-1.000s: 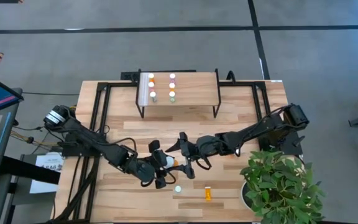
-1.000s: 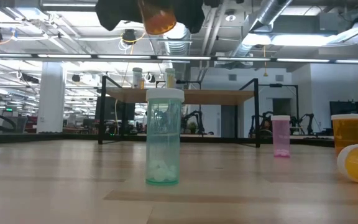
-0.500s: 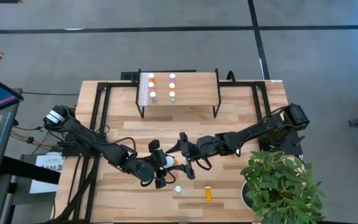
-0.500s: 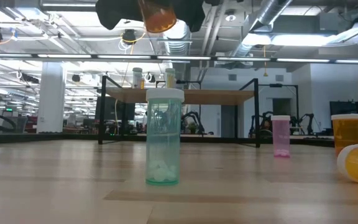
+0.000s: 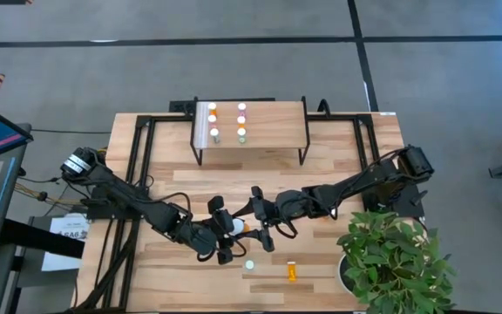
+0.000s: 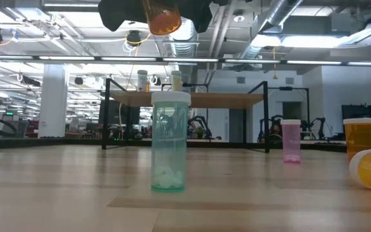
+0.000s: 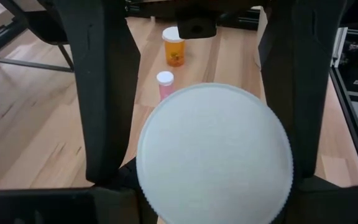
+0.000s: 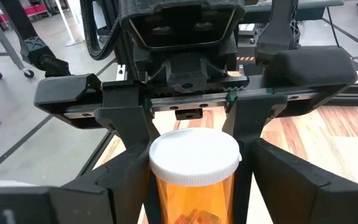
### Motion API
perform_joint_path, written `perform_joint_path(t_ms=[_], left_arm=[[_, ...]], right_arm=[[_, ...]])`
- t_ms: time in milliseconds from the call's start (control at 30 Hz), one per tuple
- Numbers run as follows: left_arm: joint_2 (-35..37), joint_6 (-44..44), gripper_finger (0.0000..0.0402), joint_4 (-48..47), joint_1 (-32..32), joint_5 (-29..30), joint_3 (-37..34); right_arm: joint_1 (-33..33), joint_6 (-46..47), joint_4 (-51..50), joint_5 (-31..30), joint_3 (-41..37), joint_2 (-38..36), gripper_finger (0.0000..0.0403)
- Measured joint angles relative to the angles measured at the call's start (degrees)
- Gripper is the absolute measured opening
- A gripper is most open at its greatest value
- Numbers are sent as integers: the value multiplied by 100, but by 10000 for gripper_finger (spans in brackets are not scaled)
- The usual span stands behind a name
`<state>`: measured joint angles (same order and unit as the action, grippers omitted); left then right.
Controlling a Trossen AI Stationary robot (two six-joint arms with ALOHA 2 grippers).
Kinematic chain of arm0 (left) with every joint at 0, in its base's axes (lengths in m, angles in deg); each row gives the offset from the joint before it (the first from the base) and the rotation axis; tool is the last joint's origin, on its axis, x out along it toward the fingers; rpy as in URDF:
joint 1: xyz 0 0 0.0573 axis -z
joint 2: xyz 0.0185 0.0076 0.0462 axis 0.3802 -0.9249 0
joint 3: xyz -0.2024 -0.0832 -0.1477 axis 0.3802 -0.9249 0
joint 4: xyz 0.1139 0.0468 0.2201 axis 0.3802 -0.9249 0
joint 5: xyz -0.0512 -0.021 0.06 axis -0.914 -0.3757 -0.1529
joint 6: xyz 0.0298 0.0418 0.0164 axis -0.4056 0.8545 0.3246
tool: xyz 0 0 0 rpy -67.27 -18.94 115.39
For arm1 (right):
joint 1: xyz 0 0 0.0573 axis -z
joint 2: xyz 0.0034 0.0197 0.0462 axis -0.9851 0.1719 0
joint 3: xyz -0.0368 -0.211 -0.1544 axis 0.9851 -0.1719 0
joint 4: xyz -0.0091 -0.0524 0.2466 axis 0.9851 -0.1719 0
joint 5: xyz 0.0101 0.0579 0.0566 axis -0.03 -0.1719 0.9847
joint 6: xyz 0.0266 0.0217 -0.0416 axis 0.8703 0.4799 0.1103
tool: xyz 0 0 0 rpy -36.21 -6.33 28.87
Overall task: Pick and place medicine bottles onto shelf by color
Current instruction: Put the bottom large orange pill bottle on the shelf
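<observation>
An orange medicine bottle [image 8: 191, 199] with a white cap hangs in the air above the table's middle, with my left gripper [image 5: 232, 229] shut on it. My right gripper [image 5: 254, 221] faces it from the table's right side. It is open, its fingers on either side of the bottle's orange body; I see no touch. The low view shows the bottle's bottom end [image 6: 163, 20] high above the table. The shelf [image 5: 277, 122] stands at the table's far side with several bottles upright on its top. My left gripper pinches the bottle by its orange body below the white cap between its two fingers [image 8: 135, 140]. The fingers slant down from the table's left and lie along the bottle. The cap faces the gripper's palm. The bottle is lifted clear, its bottom end toward my right gripper.
A pale green bottle [image 6: 170, 142] stands near the front edge, with an orange one [image 5: 291, 271] lying on its side to its right. A pink bottle [image 6: 291, 140] and an orange bottle [image 6: 362, 136] stand farther right. A potted plant [image 5: 390, 257] fills the near right corner.
My right gripper's fingers have drawn a little closer together around the orange bottle. Both arms and the bottle have kept their places.
</observation>
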<state>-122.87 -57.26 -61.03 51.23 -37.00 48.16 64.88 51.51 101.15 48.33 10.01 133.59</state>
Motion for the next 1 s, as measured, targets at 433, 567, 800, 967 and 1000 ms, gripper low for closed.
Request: perform_joint_path(t_ms=[433, 567, 800, 967, 1000], left_arm=[[0, 11, 164, -22, 2, 46, 0], [0, -84, 168, -26, 2, 92, 0], [114, -141, 220, -177, 9, 56, 0], [347, -351, 248, -580, 43, 4, 9], [394, -399, 251, -624, 69, 15, 9]], right_arm=[[0, -2, 0, 12, -2, 0, 281], [2, 4, 2, 13, -2, 0, 281], [7, -27, -9, 7, -2, 0, 280], [69, -38, -75, 4, -8, 0, 280], [79, -37, -71, 15, -9, 0, 280]])
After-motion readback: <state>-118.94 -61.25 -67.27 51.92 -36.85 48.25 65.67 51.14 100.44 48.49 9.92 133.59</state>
